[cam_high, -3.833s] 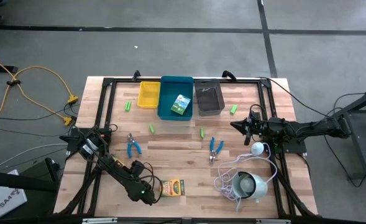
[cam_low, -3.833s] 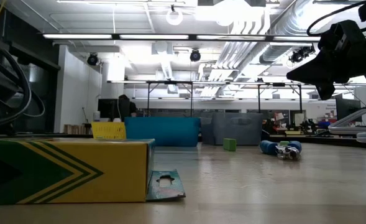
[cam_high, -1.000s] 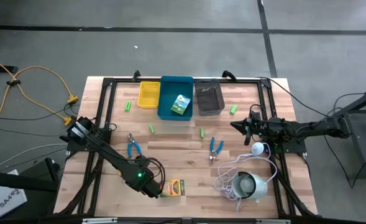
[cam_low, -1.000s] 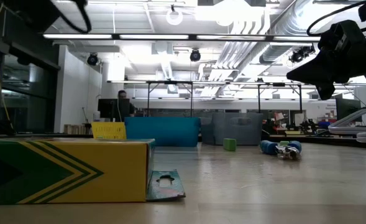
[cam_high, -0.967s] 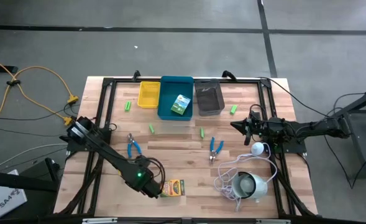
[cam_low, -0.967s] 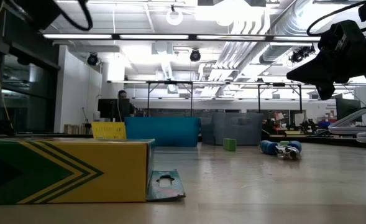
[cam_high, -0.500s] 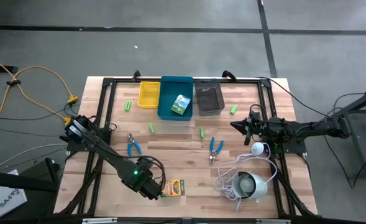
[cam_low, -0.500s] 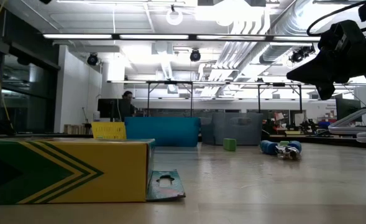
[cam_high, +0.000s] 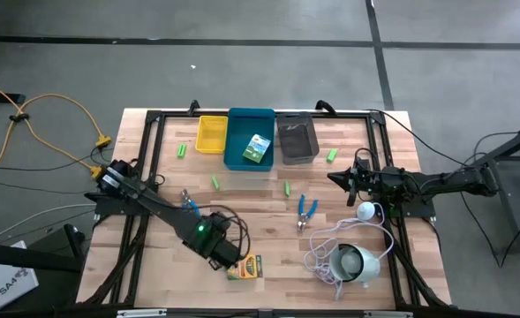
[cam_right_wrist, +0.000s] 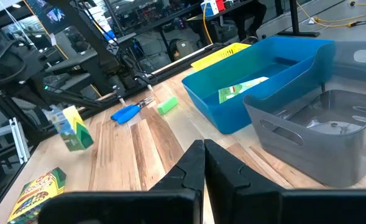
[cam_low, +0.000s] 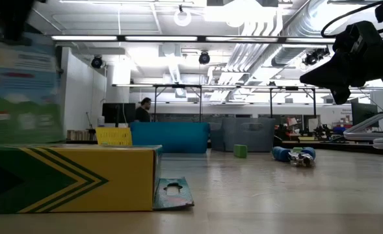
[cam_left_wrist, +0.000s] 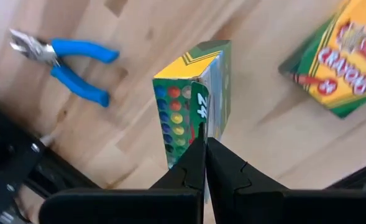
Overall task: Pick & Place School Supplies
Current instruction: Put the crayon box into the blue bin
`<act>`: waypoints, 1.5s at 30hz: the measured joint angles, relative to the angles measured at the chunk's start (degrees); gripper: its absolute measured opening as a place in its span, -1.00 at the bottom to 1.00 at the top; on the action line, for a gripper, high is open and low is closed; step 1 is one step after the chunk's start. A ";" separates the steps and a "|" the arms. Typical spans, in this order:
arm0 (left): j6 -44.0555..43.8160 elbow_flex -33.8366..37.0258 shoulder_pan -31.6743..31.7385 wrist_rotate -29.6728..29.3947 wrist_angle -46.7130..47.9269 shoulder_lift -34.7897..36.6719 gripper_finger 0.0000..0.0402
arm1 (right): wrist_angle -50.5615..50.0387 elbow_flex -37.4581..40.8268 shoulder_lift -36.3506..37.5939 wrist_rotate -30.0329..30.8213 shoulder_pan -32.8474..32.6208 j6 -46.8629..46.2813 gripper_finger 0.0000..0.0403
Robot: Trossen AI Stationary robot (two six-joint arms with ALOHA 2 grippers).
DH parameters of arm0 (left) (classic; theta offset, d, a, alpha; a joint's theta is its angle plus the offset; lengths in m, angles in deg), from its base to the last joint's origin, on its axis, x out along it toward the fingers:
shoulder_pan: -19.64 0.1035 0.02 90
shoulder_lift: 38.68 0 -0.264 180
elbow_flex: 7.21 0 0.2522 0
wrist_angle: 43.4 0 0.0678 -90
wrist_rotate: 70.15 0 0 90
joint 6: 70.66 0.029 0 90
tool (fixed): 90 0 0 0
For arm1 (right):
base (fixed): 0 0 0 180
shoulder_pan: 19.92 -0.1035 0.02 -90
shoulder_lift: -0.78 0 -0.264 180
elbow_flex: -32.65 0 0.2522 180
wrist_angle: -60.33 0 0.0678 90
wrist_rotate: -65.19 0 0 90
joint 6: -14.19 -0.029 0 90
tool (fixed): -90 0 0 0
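My left gripper (cam_left_wrist: 205, 148) hangs over the table's near left part (cam_high: 224, 251), shut on a small yellow-green crayon box (cam_left_wrist: 192, 93) that also shows in the right wrist view (cam_right_wrist: 71, 127). A second crayon box (cam_high: 244, 267) lies flat on the wood just beside it. A third box (cam_high: 257, 148) lies in the blue bin (cam_high: 235, 159). Two blue-handled tools (cam_high: 307, 209) (cam_left_wrist: 68, 62) and several green stubby pieces (cam_high: 215, 183) lie on the table. My right gripper (cam_high: 335, 177) waits shut at the table's right side. My left gripper pinches a thin edge at the box's upper end (cam_left_wrist: 201, 130) between its two fingers, which come from above and point down. The box hangs upright below the fingers, clear of the table.
A yellow bin (cam_high: 211, 134), the blue bin and a grey bin (cam_high: 297, 140) stand in a row at the far edge. A round white device with a coiled cord (cam_high: 352, 263) sits at the near right. Bare wood lies in the middle.
My left gripper has risen and gone a little toward the table's right and far edges, rolling at the wrist, and has closed on the crayon box. The box has come up into the low view's upper left, clear of the table. The other box has stayed put.
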 joint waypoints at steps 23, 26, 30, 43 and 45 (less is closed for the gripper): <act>18.03 -4.07 16.73 -6.89 2.17 0.00 -1.00 | 0.00 -0.01 0.01 -0.01 0.01 0.01 -0.99; 20.08 -5.24 18.22 -7.75 2.12 0.00 -1.00 | 0.00 0.00 0.02 -0.02 0.02 0.02 -0.99; 22.49 -6.40 20.30 -9.22 2.14 0.00 -1.00 | 0.00 -0.02 0.00 -0.02 0.00 0.02 -0.99; 25.35 -7.04 25.50 -10.45 1.89 -0.02 -1.00 | 0.00 0.00 0.01 -0.01 0.00 0.02 -0.99; 25.42 -7.13 25.89 -10.43 1.91 -0.02 -1.00 | 0.00 0.00 0.00 0.00 0.00 0.00 -0.99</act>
